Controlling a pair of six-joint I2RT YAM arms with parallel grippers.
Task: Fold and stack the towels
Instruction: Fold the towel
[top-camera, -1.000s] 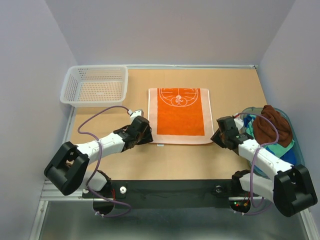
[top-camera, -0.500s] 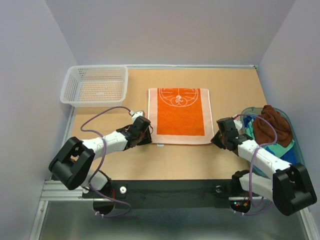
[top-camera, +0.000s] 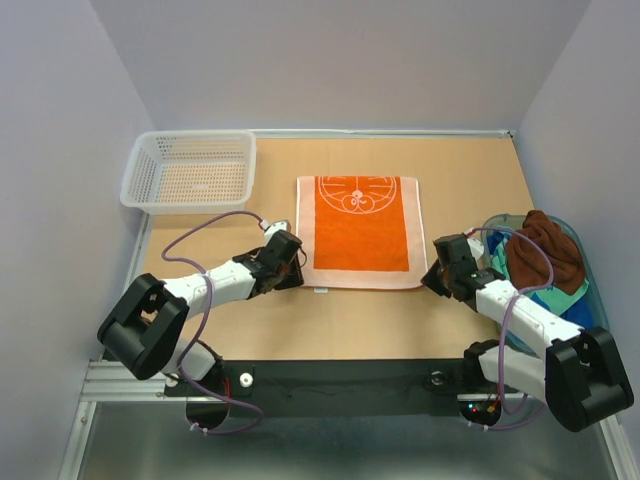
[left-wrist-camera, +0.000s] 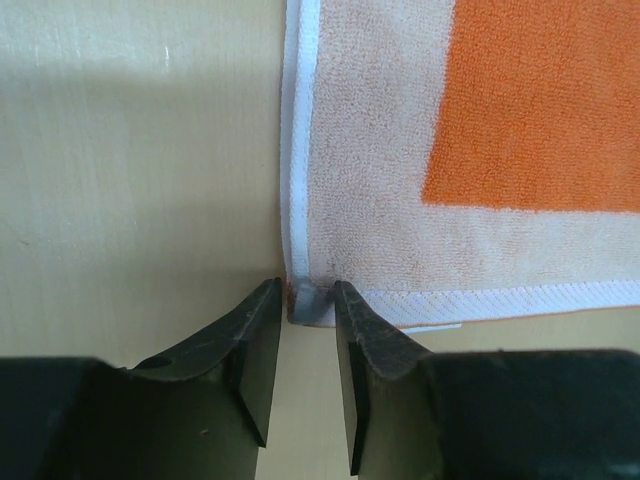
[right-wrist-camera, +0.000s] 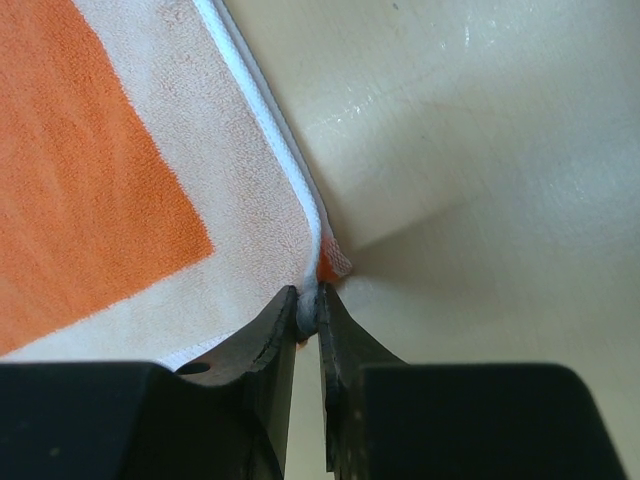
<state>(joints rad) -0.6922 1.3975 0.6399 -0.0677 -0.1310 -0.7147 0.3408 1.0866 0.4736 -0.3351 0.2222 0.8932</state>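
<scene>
An orange towel (top-camera: 360, 232) with a white circle pattern and pale border lies flat in the middle of the table. My left gripper (top-camera: 297, 273) is at its near left corner. In the left wrist view that corner (left-wrist-camera: 310, 300) sits between the fingertips of the left gripper (left-wrist-camera: 306, 296), with a thin gap still showing on the left side. My right gripper (top-camera: 432, 277) is at the near right corner. In the right wrist view the right gripper (right-wrist-camera: 308, 300) is shut on the white hem of the towel (right-wrist-camera: 100, 170), which bunches up between the tips.
A translucent blue-green tub (top-camera: 592, 290) at the right edge holds a dark brown towel (top-camera: 543, 252) on top of other crumpled towels. A white mesh basket (top-camera: 190, 170) stands at the back left. Walls enclose the table on three sides.
Both grippers have narrowed at the towel's near corners; the right has pinched its corner. The left arm's elbow shifted slightly inward. The towel has stayed flat.
</scene>
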